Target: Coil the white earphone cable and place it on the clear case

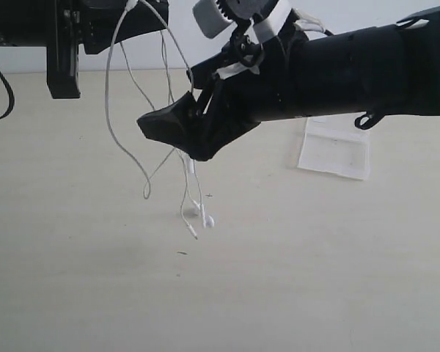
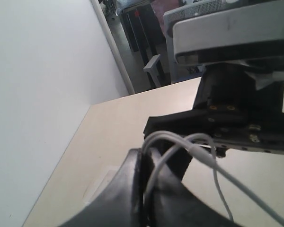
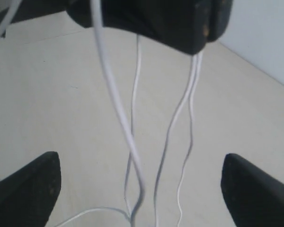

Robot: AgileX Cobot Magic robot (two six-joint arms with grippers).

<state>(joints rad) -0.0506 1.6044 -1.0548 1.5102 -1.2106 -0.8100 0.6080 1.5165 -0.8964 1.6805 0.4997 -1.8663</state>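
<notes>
Two black fingers of the left gripper stand pressed together on the white earphone cable, with several strands bent over and pinched in the seam between them. The gripper is held high over the tabletop, a little left of its middle. From that clamp the wire falls in long loose loops, the widest one swinging out to the left and curling back low down. The right gripper reaches in from the right side at mid height, its jaws spread wide apart with nothing between them but four hanging strands. I cannot tell whether any strand touches a finger. Below that gripper the wire runs down to the earbuds, which dangle together over the middle of the table, right at its surface. From where I stand I cannot say whether they rest on it. The clear case lies flat near the far edge, toward the right side, partly under the right arm and well apart from the hanging cable.
</notes>
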